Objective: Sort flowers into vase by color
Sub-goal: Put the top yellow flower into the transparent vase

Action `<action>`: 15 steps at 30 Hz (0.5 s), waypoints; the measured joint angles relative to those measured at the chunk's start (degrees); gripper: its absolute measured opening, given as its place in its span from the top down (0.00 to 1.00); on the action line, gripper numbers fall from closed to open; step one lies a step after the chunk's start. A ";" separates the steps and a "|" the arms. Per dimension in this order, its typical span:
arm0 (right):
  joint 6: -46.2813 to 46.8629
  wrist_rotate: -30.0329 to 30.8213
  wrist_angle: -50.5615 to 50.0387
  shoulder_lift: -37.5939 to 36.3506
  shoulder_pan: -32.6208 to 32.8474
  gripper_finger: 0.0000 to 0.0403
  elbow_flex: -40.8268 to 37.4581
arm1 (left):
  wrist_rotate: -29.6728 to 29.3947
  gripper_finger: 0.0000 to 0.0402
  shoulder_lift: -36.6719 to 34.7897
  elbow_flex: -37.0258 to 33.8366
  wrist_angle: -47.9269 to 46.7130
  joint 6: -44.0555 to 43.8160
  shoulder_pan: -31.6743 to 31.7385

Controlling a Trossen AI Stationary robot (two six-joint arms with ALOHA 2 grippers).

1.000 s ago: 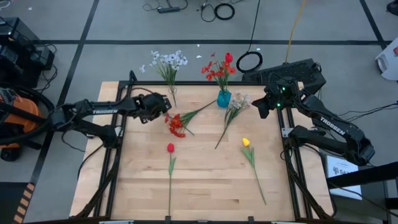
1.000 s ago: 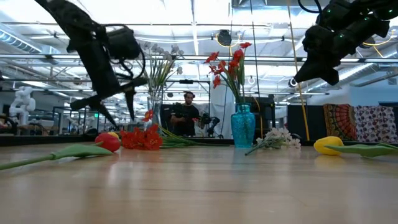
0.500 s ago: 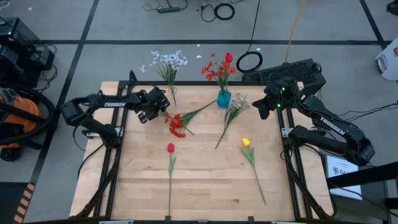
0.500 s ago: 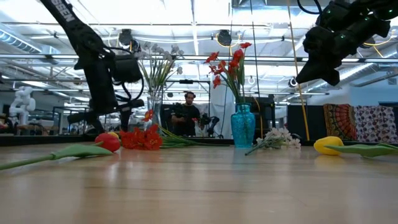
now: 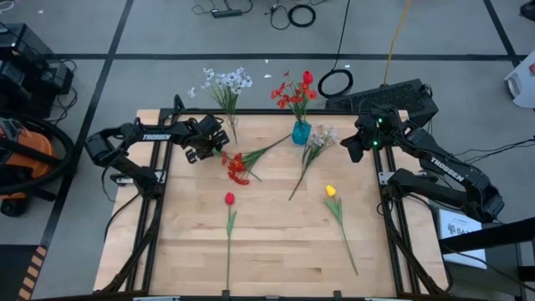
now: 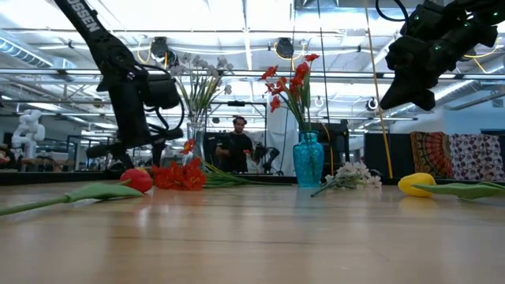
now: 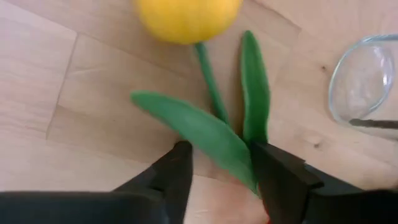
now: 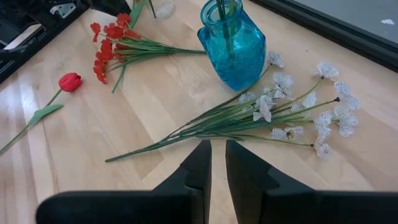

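Left pincer [image 7: 217, 152] is low over the surface [image 5: 276, 242] at the far-left corner, just at 9 o'clock of the clear vase [image 5: 231, 130] with white sprays in it. The fingers [image 7: 177, 171] are spread and straddle the green leaf of a yellow tulip [image 7: 186, 12], without pinching it. The bloom is ahead of the fingertips. The stem's long axis runs roughly along the pincer's reach, so closing pinches across the leaf and stem, not along them. From above, the arm hides this tulip.

The red spray [image 5: 236, 167] lies just at 4 o'clock of the left pincer, its stem pointing to 2 o'clock toward the blue vase [image 5: 300, 132]. The red tulip [image 5: 229, 199] is nearer the front, stem running to 6 o'clock. The blue vase already holds red blooms.

The white spray [image 8: 273, 112] lies just beside the blue vase, stems trailing to 7 o'clock. A second yellow tulip [image 5: 330, 191] is front-right, stem to 5 o'clock.

Right pincer [image 8: 217, 155] hovers high at the far-right, at 3 o'clock of the white spray. Its fingers are almost pressed together and hold nothing. It looks idle.

My read is that the left arm is much nearer and set to grasp.
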 joint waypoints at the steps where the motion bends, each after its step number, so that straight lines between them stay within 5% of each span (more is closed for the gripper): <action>1: 0.00 0.00 0.00 0.00 0.00 0.90 0.00 | 0.05 0.62 -0.03 -0.02 -0.44 0.59 0.00; 9: 0.00 0.00 -0.02 0.00 0.00 0.90 0.00 | 0.98 0.96 -0.53 -0.23 -3.22 9.46 0.00; 15: 0.00 0.01 0.02 0.00 0.00 0.90 0.00 | 1.32 0.97 -5.81 -0.83 -8.49 15.50 -0.15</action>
